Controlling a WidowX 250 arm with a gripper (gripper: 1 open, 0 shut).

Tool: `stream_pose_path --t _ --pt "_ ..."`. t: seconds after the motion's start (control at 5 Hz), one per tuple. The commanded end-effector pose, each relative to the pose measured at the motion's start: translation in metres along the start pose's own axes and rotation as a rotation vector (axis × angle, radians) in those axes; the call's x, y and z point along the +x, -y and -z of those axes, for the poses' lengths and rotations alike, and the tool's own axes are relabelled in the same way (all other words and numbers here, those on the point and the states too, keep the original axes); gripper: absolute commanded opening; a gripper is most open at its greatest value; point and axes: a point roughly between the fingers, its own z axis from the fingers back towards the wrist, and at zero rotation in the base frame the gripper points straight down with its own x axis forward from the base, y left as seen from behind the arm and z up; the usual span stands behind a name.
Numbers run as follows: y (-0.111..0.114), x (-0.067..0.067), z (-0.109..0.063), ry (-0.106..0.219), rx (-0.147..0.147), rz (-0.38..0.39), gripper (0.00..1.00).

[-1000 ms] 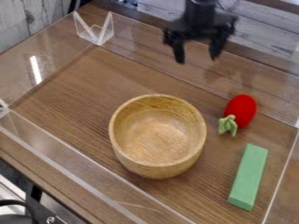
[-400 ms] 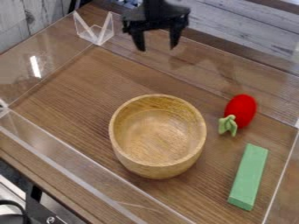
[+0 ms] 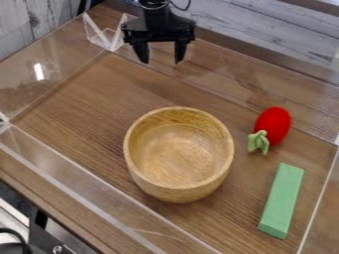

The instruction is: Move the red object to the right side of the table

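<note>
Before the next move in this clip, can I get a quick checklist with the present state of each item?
1. Claw open and empty: ok, its fingers are spread with nothing between them.
2. Claw positioned at the red object: not ok, the claw is near the top centre, the toy sits near the right wall.
3. Red object free to grasp: ok, it lies apart from the wooden bowl and the green block.
4. Path across the table: cannot tell whether the claw would clear the bowl.
5. Red object's final place: cannot tell, it already lies on the picture's right.

arm (image 3: 155,8) cut off by top edge, table (image 3: 79,119) corners cropped
</note>
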Motion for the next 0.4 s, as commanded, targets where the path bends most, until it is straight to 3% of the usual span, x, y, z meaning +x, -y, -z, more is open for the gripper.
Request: stream_pose_path --t 0.0,0.2 --pt "0.0003 0.0211 -0.0172 0.061 -0.026 0.041 1.0" --pt "0.0033 0.0176 -0.0181 0.062 -0.039 0.084 0.0"
